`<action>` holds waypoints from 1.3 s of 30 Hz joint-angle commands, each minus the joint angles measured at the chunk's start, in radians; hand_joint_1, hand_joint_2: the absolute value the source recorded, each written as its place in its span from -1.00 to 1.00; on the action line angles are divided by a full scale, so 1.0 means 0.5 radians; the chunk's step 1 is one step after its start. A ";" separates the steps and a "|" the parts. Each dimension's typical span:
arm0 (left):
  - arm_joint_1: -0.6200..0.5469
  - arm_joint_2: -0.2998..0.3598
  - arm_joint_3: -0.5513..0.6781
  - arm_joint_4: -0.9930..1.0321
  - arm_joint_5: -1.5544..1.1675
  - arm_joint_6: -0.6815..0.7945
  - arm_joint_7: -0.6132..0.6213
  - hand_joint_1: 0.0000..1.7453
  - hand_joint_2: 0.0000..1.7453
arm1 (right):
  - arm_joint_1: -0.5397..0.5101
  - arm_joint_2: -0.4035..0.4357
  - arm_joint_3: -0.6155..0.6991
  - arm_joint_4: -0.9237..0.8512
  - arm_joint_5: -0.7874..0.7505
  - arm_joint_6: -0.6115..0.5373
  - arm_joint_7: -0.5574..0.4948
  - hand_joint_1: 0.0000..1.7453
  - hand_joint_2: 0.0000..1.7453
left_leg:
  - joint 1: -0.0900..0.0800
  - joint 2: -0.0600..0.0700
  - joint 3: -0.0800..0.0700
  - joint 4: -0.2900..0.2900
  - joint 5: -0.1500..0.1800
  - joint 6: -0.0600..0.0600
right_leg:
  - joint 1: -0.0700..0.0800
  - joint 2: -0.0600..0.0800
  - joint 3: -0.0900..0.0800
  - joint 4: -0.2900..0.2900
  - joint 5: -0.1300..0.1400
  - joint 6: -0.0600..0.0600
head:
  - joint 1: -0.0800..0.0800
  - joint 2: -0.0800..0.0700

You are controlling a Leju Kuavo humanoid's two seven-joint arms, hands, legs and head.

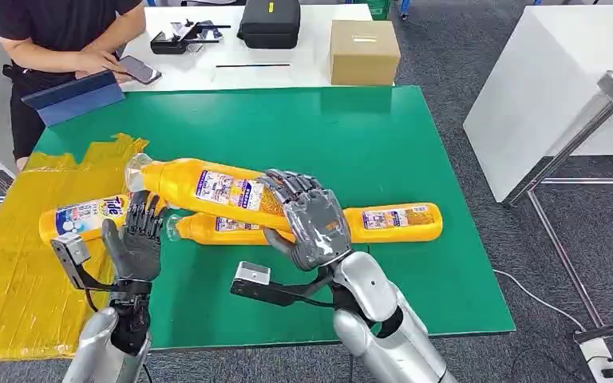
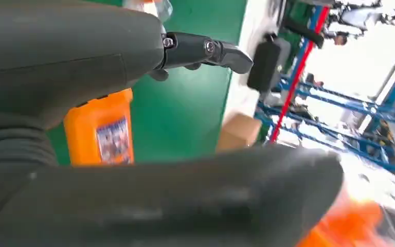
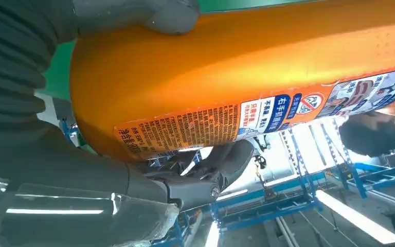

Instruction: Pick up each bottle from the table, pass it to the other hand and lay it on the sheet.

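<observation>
An orange bottle (image 1: 207, 187) is gripped at its base by the right hand (image 1: 310, 219) above the green table (image 1: 415, 152); its cap end points to ten o'clock. The left hand (image 1: 136, 235) is held with fingers apart, empty. A second bottle (image 1: 383, 222) is partly hidden behind the right hand. A third bottle (image 1: 76, 217) lies on the yellow sheet (image 1: 16, 279), its cap end covered by the left hand.

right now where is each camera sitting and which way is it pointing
Head view: high on the body, looking down at the green table; both silver arms show, the right hand gripping a raised orange bottle.
Left wrist view: behind the left hand, facing across the table to a cardboard box.
Right wrist view: behind the right hand, close against the held bottle.
Shared: that bottle, in head and right wrist views.
</observation>
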 commanded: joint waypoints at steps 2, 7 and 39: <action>0.020 0.030 -0.241 -0.106 0.053 -0.003 0.015 -1.00 1.00 | -0.084 0.013 0.018 0.118 -0.016 -0.011 -0.014 1.00 1.00 | 0.000 0.002 0.007 0.000 -0.004 -0.005 | 0.000 -0.001 0.008 0.000 -0.003 -0.002 | 0.000 0.000; 0.000 0.033 -0.318 -0.064 0.111 0.009 0.010 -1.00 1.00 | -0.085 0.026 0.022 0.126 -0.022 -0.020 -0.032 1.00 1.00 | -0.001 0.001 0.008 -0.001 -0.003 -0.005 | 0.000 -0.001 0.008 -0.001 -0.003 -0.002 | 0.001 0.000; -0.059 0.001 -0.438 -0.046 0.490 -0.149 0.110 -1.00 1.00 | -0.089 0.046 0.078 0.377 -0.145 -0.036 -0.093 1.00 1.00 | 0.001 0.003 0.010 0.000 -0.004 -0.006 | 0.001 0.001 0.009 -0.001 -0.003 -0.003 | 0.000 0.000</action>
